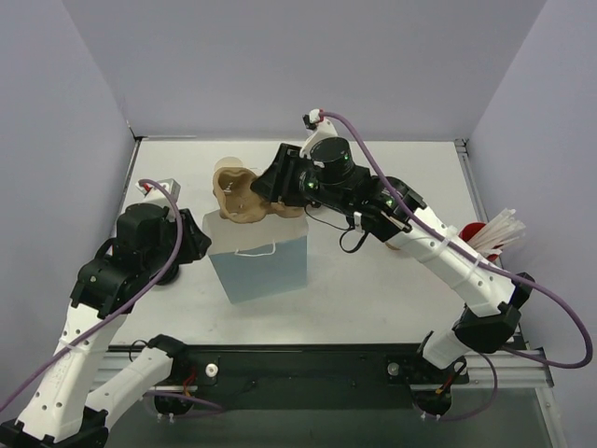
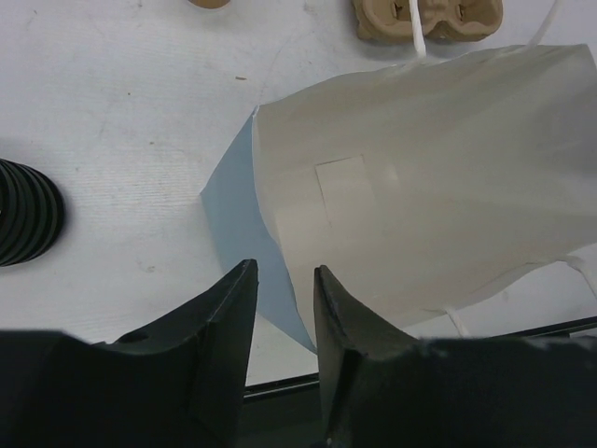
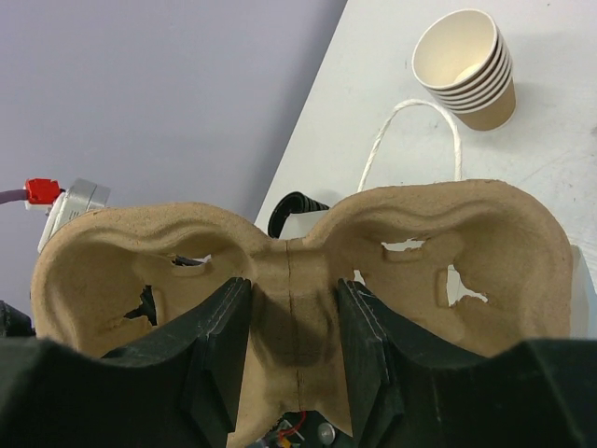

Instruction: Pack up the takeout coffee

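My right gripper (image 3: pixel 294 289) is shut on the middle bridge of the brown pulp two-cup tray (image 3: pixel 448 233). It holds the tray in the air behind the top of the light blue paper bag (image 1: pixel 266 266). Both hollows of the tray (image 1: pixel 238 191) are empty. No lidded coffee cup is in view. My left gripper (image 2: pixel 284 273) has a narrow gap between its jaws and sits at the bag's left rim (image 2: pixel 280 308); the bag's open mouth (image 2: pixel 429 187) shows its pale inside. In the top view the left gripper (image 1: pixel 201 241) is beside the bag's left upper corner.
A stack of lidless tan cups (image 3: pixel 466 65) stands on the table behind the tray. A red cup of white straws (image 1: pixel 490 238) is at the right edge. A black ribbed stack (image 2: pixel 23 224) lies left of the bag. Grey walls close in the table.
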`<state>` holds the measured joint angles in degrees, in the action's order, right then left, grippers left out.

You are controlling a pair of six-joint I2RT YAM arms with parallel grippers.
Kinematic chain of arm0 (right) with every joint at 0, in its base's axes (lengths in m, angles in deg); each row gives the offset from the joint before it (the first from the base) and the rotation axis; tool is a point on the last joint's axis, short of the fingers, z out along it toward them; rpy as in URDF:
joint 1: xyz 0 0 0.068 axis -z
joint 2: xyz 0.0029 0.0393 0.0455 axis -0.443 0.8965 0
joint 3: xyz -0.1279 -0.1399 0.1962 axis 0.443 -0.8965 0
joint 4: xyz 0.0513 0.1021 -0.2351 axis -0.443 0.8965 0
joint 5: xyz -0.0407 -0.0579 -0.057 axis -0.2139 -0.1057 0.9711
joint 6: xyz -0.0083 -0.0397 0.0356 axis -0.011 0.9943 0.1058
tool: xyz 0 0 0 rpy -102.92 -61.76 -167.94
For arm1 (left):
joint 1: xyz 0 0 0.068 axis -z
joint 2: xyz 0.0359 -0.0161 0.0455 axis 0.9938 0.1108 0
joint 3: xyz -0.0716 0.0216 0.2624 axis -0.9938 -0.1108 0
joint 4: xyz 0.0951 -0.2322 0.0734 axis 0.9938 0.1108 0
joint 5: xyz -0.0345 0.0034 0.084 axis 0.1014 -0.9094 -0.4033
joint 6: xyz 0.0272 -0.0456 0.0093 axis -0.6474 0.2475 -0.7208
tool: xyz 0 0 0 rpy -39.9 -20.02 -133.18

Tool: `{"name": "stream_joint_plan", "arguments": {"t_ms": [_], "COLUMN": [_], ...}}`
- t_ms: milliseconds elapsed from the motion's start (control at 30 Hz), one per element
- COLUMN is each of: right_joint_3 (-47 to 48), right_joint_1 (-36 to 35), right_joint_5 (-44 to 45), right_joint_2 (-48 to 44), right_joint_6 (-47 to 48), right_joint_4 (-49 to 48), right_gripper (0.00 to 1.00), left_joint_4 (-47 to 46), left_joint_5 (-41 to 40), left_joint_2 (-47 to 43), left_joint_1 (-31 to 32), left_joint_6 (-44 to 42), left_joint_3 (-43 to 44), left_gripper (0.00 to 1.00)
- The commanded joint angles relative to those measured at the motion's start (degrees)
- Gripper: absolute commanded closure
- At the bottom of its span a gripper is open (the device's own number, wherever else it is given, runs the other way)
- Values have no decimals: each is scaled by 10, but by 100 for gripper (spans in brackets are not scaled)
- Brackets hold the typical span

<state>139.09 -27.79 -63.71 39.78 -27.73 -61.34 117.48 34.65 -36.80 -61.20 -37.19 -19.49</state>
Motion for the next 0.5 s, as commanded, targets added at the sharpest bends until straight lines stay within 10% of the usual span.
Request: {"name": "stream_joint_plan", "arguments": {"t_ms": [0,300,467], "right_joint_3": [-3,-55,-75], "right_joint_1": [-5,-3,-6], "right_joint_5": [-1,28,28], "right_joint_2": [-5,2,4], "right_joint_6": [-24,-29,-47], "right_joint_4": [-44,-41,-27], "right_gripper": [63,63,63], "left_joint_4": [-41,-52,-58], "left_joint_5": [14,34,52], "left_joint_2": [-10,-25,-27], "left_joint_1": [-2,-2,-1], "left_joint_6": [0,5,14], "left_joint_3": [-12,-23,-29], "left_gripper": [63,99,100]}}
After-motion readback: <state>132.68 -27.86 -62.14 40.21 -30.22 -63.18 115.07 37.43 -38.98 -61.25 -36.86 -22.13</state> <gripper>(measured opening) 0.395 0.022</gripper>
